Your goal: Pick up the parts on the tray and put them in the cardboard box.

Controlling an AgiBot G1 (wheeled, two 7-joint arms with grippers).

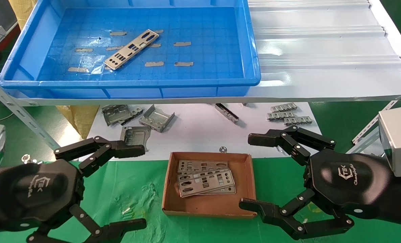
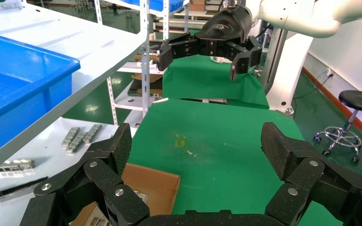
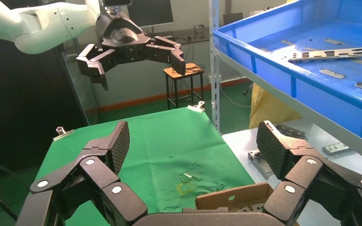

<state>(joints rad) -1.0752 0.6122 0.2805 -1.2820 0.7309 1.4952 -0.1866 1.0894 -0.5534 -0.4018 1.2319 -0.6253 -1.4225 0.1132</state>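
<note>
One silvery punched plate (image 1: 133,49) lies slantwise on the floor of the blue tray (image 1: 251,50) on the raised shelf; it also shows in the right wrist view (image 3: 338,53). The cardboard box (image 1: 245,161) sits on the green cloth between my grippers and holds a few plates (image 1: 205,182). My left gripper (image 1: 138,187) is open and empty, left of the box. My right gripper (image 1: 251,172) is open and empty, at the box's right wall. The box corner shows in the left wrist view (image 2: 158,181) and the right wrist view (image 3: 235,197).
Grey bent brackets (image 1: 156,118) and small ridged strips (image 1: 286,113) lie on a white sheet behind the box, under the shelf. The white corrugated shelf (image 1: 322,50) stretches right of the tray. A slotted shelf post (image 1: 14,108) stands at the left.
</note>
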